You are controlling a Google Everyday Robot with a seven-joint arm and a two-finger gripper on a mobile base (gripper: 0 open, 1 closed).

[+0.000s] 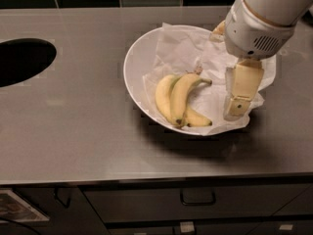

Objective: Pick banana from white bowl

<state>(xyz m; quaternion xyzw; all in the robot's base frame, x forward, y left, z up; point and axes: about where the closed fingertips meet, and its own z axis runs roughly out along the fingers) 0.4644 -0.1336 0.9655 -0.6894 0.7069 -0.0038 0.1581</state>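
The white bowl [134,58] sits on the steel counter, lined with a crumpled white paper sheet [183,50]. The banana [181,96], slim, curved and deep yellow, lies in the bowl on top of two others, its brownish stem pointing right and its dark tip toward the front. A broader, paler banana [163,98] lies to its left. A shorter banana [198,119] pokes out below it. My gripper [235,109] hangs over the right side of the bowl, just right of the banana's stem and apart from it, holding nothing.
The steel counter [73,126] runs across the view. A dark oval opening [22,60] is cut into it at the far left. Dark tiles line the back wall. Drawers with handles [198,198] sit below the front edge.
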